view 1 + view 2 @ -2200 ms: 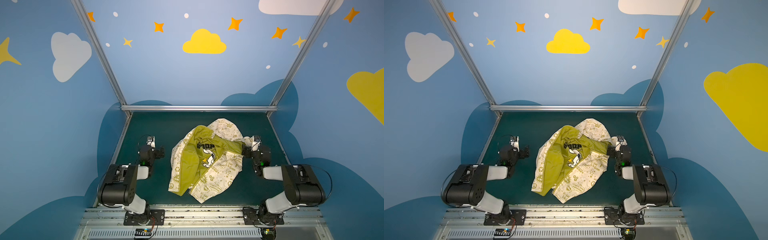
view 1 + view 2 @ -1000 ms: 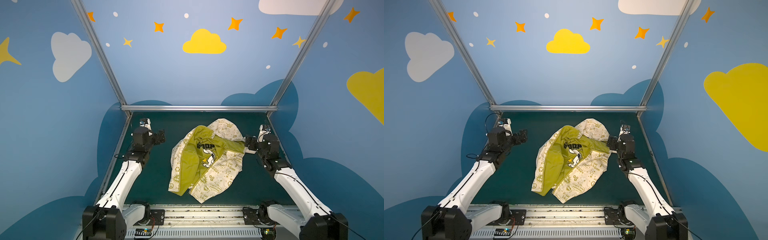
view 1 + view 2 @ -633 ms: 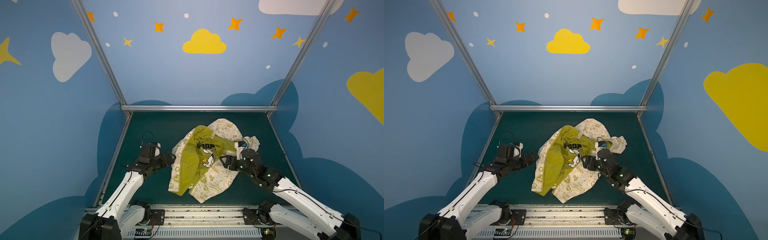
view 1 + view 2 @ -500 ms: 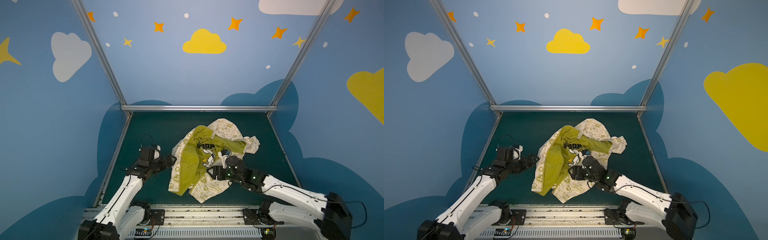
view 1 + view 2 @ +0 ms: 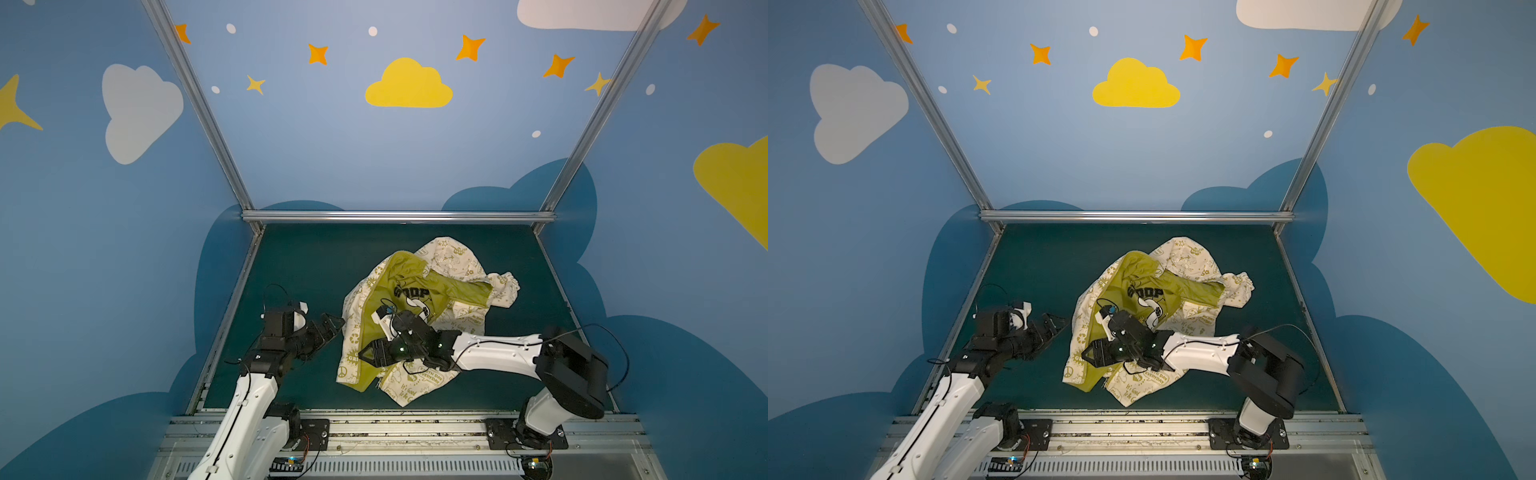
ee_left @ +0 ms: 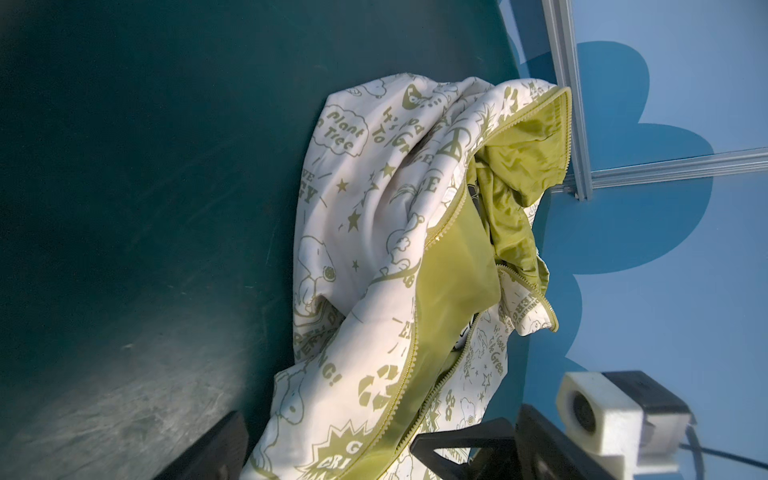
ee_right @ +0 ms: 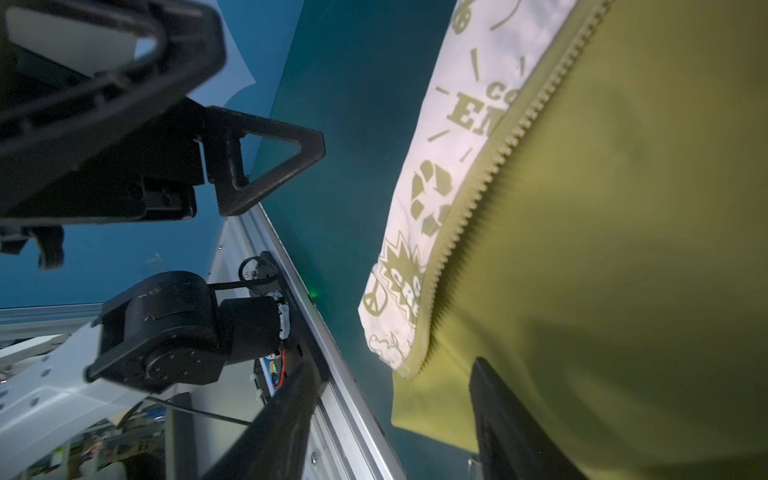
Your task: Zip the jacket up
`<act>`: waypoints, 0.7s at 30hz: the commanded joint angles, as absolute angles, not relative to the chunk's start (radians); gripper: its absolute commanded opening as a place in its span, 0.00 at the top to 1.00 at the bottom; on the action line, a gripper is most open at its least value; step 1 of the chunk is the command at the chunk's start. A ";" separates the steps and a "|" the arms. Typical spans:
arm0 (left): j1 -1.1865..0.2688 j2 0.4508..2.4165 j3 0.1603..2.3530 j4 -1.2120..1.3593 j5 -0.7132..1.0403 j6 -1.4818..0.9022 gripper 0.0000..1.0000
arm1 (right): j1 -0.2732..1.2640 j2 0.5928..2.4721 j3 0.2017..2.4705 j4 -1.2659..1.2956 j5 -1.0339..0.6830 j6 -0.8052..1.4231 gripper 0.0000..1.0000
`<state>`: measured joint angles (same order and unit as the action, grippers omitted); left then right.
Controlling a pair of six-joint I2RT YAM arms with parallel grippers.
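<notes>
The jacket (image 5: 457, 266) (image 5: 1187, 257) lies crumpled and open in the middle of the green table, olive lining up. Its zipper (image 7: 490, 166) (image 6: 415, 353) is unzipped, and the two rows of teeth lie apart. My right gripper (image 5: 370, 355) (image 5: 1092, 355) reaches across over the jacket's near left hem. In the right wrist view its jaws (image 7: 395, 419) stand apart around the lining's lower corner and do not pinch it. My left gripper (image 5: 332, 324) (image 5: 1054, 324) (image 6: 374, 465) is wide open beside the jacket's left edge and holds nothing.
Aluminium rails (image 5: 395, 216) and blue walls close the table at the back and both sides. The arm bases sit on the front rail (image 5: 395, 428). The two grippers are close together, and the left gripper's fingers (image 7: 274, 126) show in the right wrist view.
My right arm swung from the jacket's right side across to its near left hem, and its jaws narrowed. My left gripper rose a little and turned beside the jacket's left edge, still open.
</notes>
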<state>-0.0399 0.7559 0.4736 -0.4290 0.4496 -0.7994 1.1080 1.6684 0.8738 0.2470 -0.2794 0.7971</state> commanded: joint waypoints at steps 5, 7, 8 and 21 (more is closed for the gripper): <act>-0.004 0.750 0.485 -0.484 0.474 -0.790 0.01 | 1.058 1.772 0.896 0.394 -0.429 0.857 0.47; -0.002 0.752 0.494 -0.496 0.465 -0.784 0.01 | 1.054 1.790 0.902 0.415 -0.454 0.864 0.49; -0.003 0.752 0.499 -0.509 0.451 -0.779 0.01 | 1.053 1.799 0.906 0.421 -0.464 0.868 0.50; -0.001 0.720 0.509 -0.533 0.467 -0.793 0.01 | 1.054 1.905 0.993 0.473 -0.600 0.894 0.56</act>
<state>-0.0063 0.7265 0.4759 -0.4938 0.4427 -0.7940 1.0534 1.8709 0.9527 0.4286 -0.5297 0.8818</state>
